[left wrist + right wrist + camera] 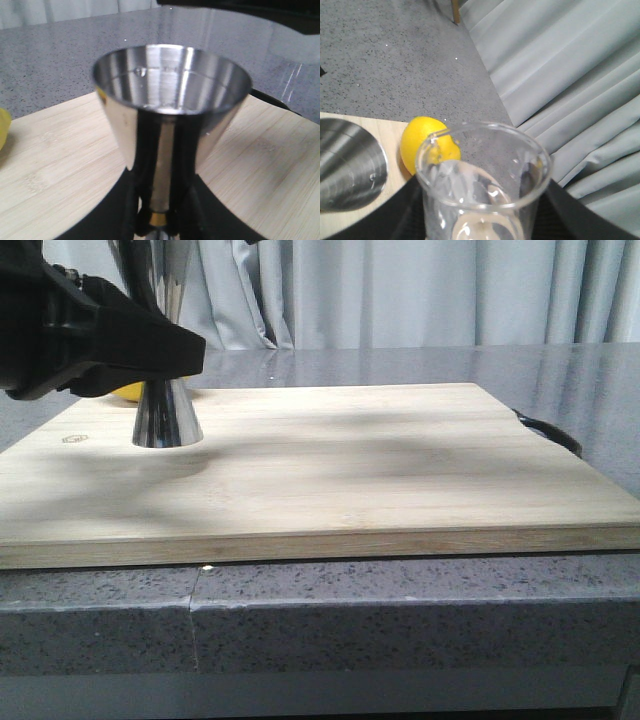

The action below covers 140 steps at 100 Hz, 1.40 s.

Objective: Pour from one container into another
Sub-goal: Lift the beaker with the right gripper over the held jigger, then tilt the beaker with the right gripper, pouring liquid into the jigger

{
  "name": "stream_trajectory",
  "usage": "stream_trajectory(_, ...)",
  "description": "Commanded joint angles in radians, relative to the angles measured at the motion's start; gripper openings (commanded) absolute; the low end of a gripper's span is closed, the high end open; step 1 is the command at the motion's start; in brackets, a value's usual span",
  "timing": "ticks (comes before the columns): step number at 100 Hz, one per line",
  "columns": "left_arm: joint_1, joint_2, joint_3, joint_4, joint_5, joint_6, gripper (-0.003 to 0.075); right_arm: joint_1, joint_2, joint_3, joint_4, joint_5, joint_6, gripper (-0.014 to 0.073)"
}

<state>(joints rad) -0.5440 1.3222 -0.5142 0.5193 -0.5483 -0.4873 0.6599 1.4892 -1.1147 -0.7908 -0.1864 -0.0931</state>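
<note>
The steel jigger (166, 416) is held upright just above the wooden board (330, 470) at its far left. My left gripper (172, 352) is shut on its narrow gold-tinted waist. In the left wrist view the black fingers (142, 200) flank the waist below the jigger's wide upper cup (170, 85), which has a few droplets inside. My right gripper (482, 222) is shut on the clear glass beaker (485, 185), held in the air beside the jigger's cup (347, 165). The beaker's spout (437, 137) points toward the jigger. Whether it holds liquid is unclear. Neither beaker nor right gripper shows in the front view.
A yellow lemon (427, 142) lies on the board just behind the jigger, its edge also showing as the lemon (130, 392) under my left arm. A black handle (548, 432) sticks out at the board's right edge. Grey speckled counter (400, 610) surrounds the board, with curtains (420, 290) behind.
</note>
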Motion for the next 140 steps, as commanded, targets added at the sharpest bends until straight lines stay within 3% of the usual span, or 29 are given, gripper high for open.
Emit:
stream_trajectory(1, -0.008, -0.031, -0.026, -0.015, -0.079, -0.010, -0.0019, -0.007, -0.045, -0.036, -0.034, -0.067, -0.009, 0.0239)
stream_trajectory(72, -0.008, -0.031, -0.026, 0.027, -0.079, -0.044, -0.0019, -0.005, -0.045, -0.036, -0.273, -0.067, -0.009, 0.0239)
stream_trajectory(140, -0.008, -0.031, -0.026, 0.053, -0.085, -0.044, -0.0019, -0.005, -0.045, -0.036, -0.394, -0.067, -0.009, 0.0239)
